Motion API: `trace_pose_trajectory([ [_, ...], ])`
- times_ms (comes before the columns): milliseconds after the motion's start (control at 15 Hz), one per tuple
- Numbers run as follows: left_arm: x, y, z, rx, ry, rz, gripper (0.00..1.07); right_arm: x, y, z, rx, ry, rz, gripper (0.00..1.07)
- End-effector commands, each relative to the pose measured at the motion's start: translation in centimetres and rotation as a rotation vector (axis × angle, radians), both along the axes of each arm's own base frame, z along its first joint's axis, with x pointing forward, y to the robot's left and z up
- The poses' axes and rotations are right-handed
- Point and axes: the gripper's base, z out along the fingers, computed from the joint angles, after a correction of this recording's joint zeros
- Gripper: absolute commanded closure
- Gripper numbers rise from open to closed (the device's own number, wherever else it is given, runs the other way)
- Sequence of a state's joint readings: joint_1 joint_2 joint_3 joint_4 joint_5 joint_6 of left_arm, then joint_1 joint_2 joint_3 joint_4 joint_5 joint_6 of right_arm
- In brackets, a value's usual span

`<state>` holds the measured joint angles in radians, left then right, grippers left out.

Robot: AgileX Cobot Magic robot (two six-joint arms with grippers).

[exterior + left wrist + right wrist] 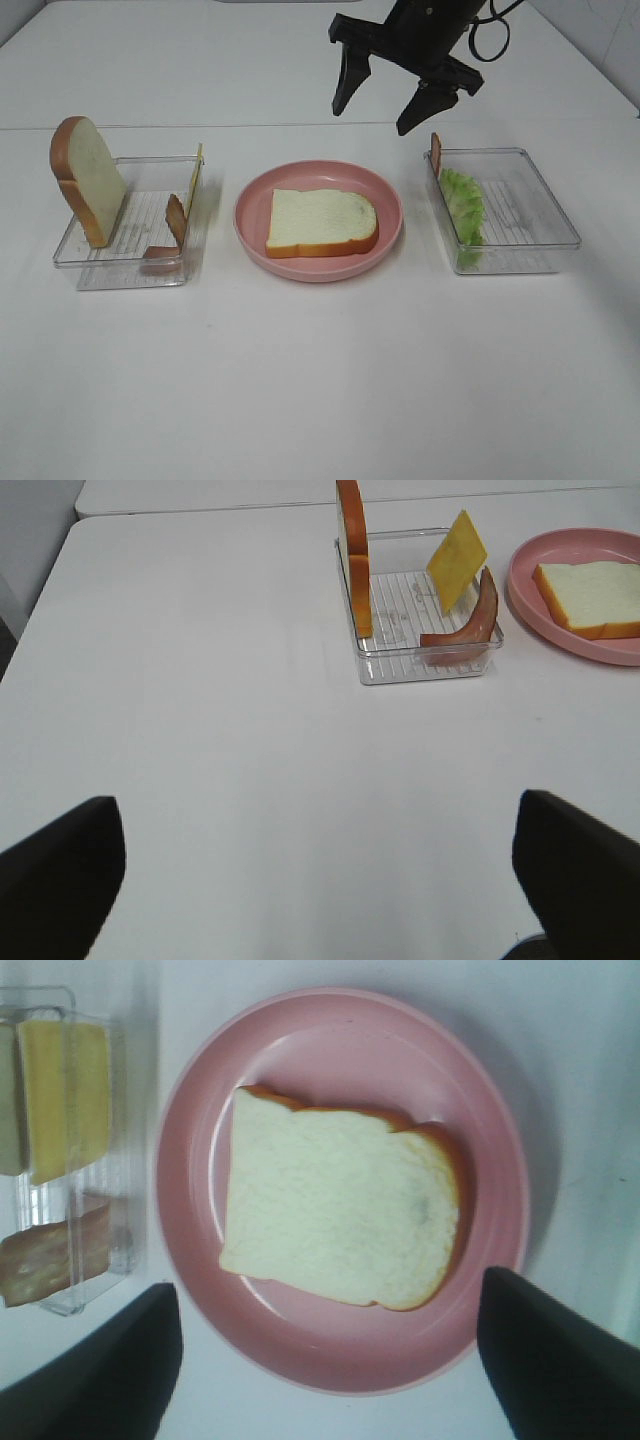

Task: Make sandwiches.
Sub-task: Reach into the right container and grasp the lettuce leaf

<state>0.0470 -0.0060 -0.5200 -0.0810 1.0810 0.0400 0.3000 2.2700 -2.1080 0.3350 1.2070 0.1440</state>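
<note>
No stacked sandwiches are in view; the parts lie apart. One white bread slice (320,222) (340,1210) lies flat on the pink plate (250,215). My right gripper (372,120) (325,1375) hangs open above the plate's far side, holding nothing. In the left clear tray (120,262) a second bread slice (88,180) (352,560) stands upright, with a yellow cheese square (197,170) (457,560) and a brown meat strip (175,220) (470,620) leaning beside it. My left gripper (320,880) is open and empty over bare table, well short of that tray.
A second clear tray (540,235) to the right of the plate holds green lettuce (463,205) and another meat strip (436,152) against its left wall. White table (320,380) stretches in front of the plate and trays.
</note>
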Motion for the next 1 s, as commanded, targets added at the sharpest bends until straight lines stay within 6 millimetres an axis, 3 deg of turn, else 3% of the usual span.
trace_pose_trajectory([
  [67, -0.2, 0.0, -0.1, 0.001, -0.021, 0.0, 0.09, -1.6, -1.0, 2.2, -0.098, 0.05, -0.005, 0.28],
  [133, -0.2, 0.0, -0.1, 0.001, -0.021, 0.0, 0.09, -3.2, -2.2, 3.9, -0.163, 0.027, -0.009, 0.28],
  [400, -0.2, 0.0, -0.1, 0.001, -0.021, 0.0, 0.09, -5.4, -5.0, 4.9, -0.372, 0.0, -0.05, 0.28],
  [467, -0.2, 0.0, -0.1, 0.001, -0.021, 0.0, 0.09, -5.7, -5.8, 3.3, -0.399, 0.056, -0.047, 0.28],
  [733, -0.2, 0.0, -0.1, 0.002, -0.021, 0.0, 0.09, -4.7, -6.4, 0.3, -0.408, 0.12, -0.049, 0.28],
  [800, -0.2, 0.0, -0.1, 0.002, -0.021, 0.0, 0.09, -4.1, -6.5, -1.7, -0.402, 0.154, -0.048, 0.28],
  [1000, -0.2, 0.0, -0.1, 0.002, -0.021, 0.0, 0.09, -3.7, -6.6, -3.0, -0.41, 0.173, -0.043, 0.28],
])
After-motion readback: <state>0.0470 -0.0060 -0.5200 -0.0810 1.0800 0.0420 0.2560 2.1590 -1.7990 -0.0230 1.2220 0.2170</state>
